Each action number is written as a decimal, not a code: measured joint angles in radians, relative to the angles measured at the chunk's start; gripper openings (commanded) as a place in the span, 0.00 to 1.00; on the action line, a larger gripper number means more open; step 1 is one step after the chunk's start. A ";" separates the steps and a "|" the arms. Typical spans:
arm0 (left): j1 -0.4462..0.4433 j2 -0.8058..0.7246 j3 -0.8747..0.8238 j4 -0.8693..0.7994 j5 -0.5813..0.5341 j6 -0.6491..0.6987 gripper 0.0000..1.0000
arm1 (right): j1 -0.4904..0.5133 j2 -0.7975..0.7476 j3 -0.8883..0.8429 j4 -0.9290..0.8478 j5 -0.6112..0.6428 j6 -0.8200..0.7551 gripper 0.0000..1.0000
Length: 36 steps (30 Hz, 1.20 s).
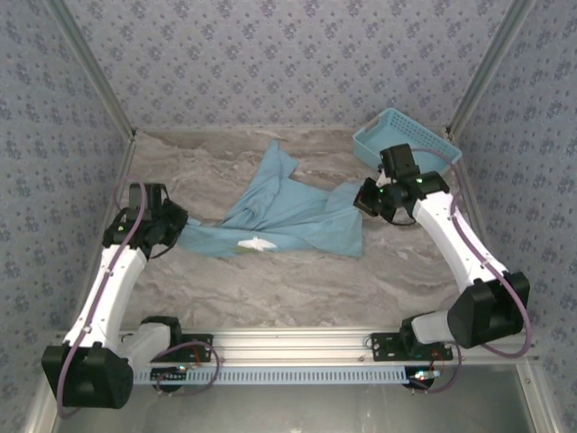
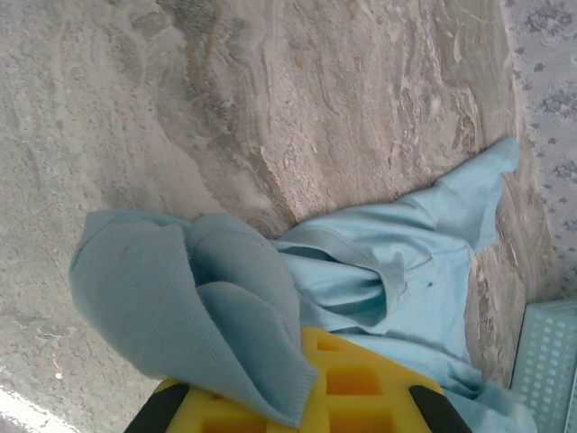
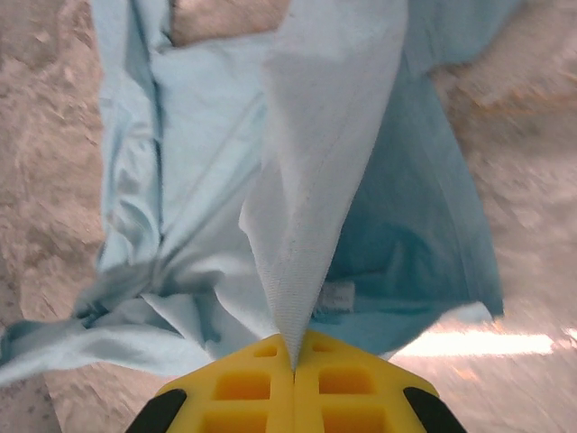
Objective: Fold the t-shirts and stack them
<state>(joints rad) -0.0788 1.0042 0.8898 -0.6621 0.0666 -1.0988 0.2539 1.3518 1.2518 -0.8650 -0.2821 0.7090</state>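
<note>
T-shirt (image 1: 297, 216) edge in right hand (image 3: 295, 359)

No readable text, numbers or brand marks. Top view: the sky-blue t-shirt (image 1: 288, 212) carries a small white print patch (image 1: 257, 244) near its front edge, crumpled and too small to make out any letters. Right wrist view: a small pale sewn-in tag (image 3: 335, 295) sits on the shirt fabric just above the fingers. It is blurred, nothing legible on it.
</note>
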 measured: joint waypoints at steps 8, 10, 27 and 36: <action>-0.061 -0.016 0.004 -0.074 -0.005 0.043 0.00 | -0.087 -0.140 -0.002 -0.245 -0.023 -0.042 0.00; -0.069 -0.047 -0.006 -0.088 -0.011 0.043 0.00 | -0.110 -0.165 -0.017 -0.267 -0.031 -0.044 0.00; -0.085 -0.198 -0.188 -0.169 -0.015 0.033 0.00 | -0.174 0.486 0.140 0.068 0.033 -0.023 0.00; -0.093 -0.341 -0.254 -0.359 -0.030 0.036 0.00 | -0.232 0.619 0.277 0.102 0.043 -0.027 0.48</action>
<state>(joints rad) -0.1722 0.6628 0.6353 -1.0210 0.0364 -1.0626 0.0216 1.9709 1.5288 -0.7631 -0.2390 0.6823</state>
